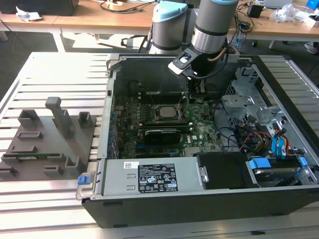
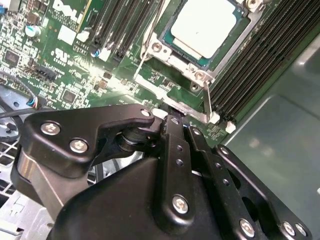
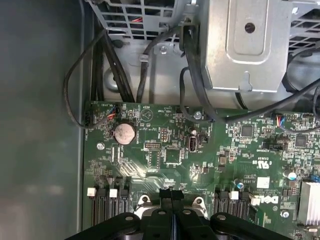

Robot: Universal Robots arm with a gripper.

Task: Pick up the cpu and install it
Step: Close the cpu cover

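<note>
In the exterior view the arm [image 1: 214, 30] reaches down into the open case [image 1: 199, 204], which lies on the slatted table [image 1: 60, 64]. The jaws hang low over the board [image 1: 199, 132]. The cpu [image 1: 165, 111] sits in its socket just beside them, toward the exterior view's left. A long black card [image 1: 162, 134] lies near the jaws on the viewer's side of the socket. A tangle of cables [image 1: 249, 137] lies off the jaws' other side, and the power supply [image 1: 149, 177] is well apart from them. A grey fixture [image 1: 50, 134] stands outside the case, far from the jaws.

In the second wrist view the jaws are pressed together with nothing between them. Their tips are just short of the socket frame [image 2: 172, 60]. The cpu [image 2: 202, 25] lies past that frame, flat and seated, apart from the tips. A thin wire lever [image 2: 207, 100] runs beside the tips. Memory slots [image 2: 250, 65] flank the socket.

In the first wrist view the closed tips rest over the frame's metal edge, with slots [image 3: 105, 205] on both sides of them. Ahead of the tips lie a coin battery [image 3: 124, 133], looping cables [image 3: 75, 85] and a drive cage [image 3: 245, 45]. A heatsink [image 3: 311, 202] stands off to one side
</note>
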